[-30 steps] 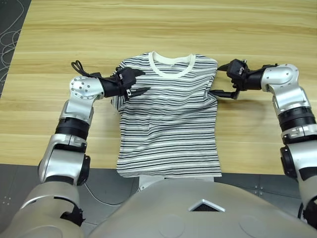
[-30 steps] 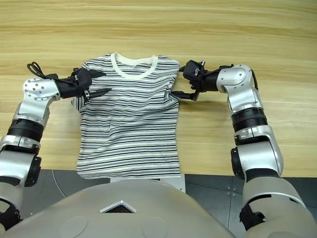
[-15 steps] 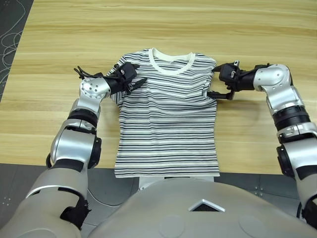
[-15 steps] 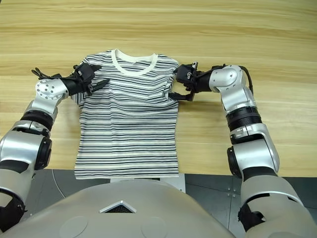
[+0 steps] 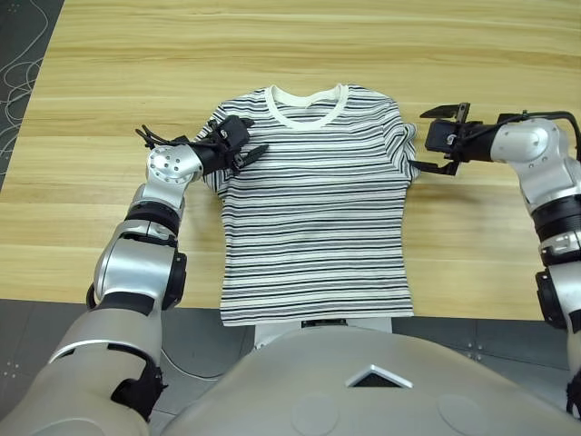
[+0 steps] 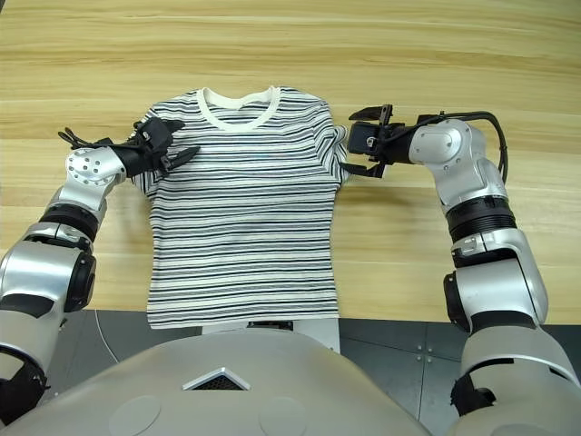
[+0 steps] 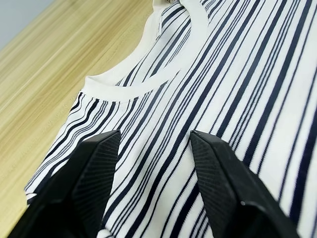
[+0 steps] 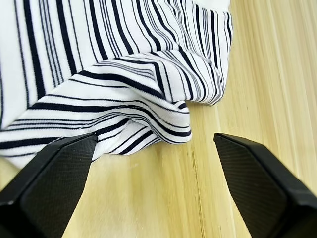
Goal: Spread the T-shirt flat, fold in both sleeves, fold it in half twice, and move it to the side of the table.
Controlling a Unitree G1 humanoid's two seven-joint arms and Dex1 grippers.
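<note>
A: Right, the T-shirt (image 5: 313, 218) lies flat on the bench (image 5: 454, 54), collar away from the robot. The left jaws rest part open on its left shoulder. The right jaws gape empty just beside the bunched right sleeve (image 8: 148, 114).

B: Sleeves next, I'd say. Pinch that rumpled edge low, then carry it inward without dragging the body.

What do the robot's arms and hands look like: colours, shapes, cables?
The left arm and right arm have rounded silver shells joined by black ribbed rings. The left hand and right hand are black, with two fingers whose pads bear a fine grid texture. Thin black cables loop at the left wrist; a thicker one arches over the right arm.
</note>
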